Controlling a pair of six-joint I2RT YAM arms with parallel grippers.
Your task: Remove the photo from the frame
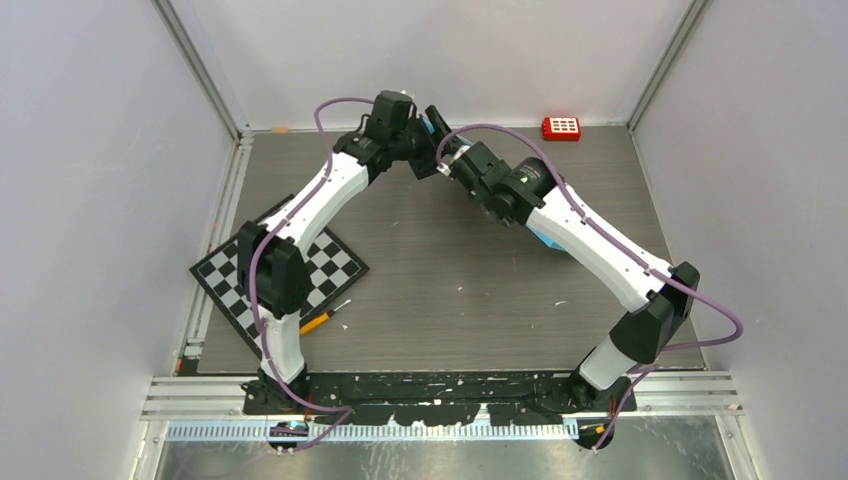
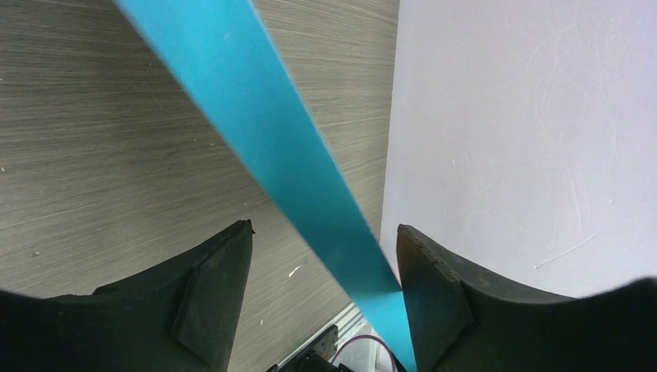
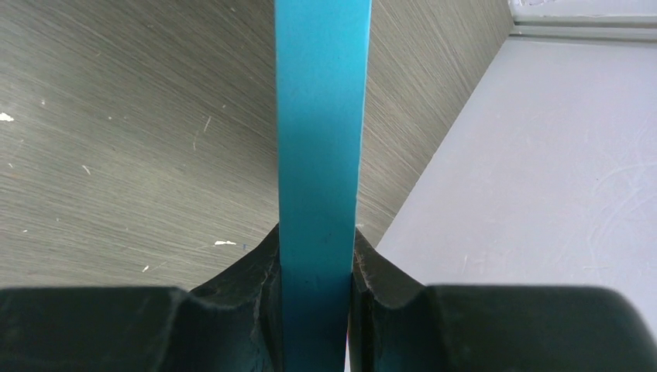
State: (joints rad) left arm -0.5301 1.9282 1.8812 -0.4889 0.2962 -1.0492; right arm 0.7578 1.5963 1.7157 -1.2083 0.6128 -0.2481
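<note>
One thin bright-blue picture frame (image 3: 321,116) is held on edge at the far middle of the grey wood-grain table (image 1: 450,290). Its smooth flat border is clamped between the black fingers of the right gripper (image 3: 316,240). The left gripper (image 2: 325,236) is spread apart, the border passing between its two wedge-shaped fingers. One black-and-white chequered board (image 1: 335,265), one red block (image 1: 561,128) and one orange-handled tool (image 1: 315,322) are seen on the table.
</note>
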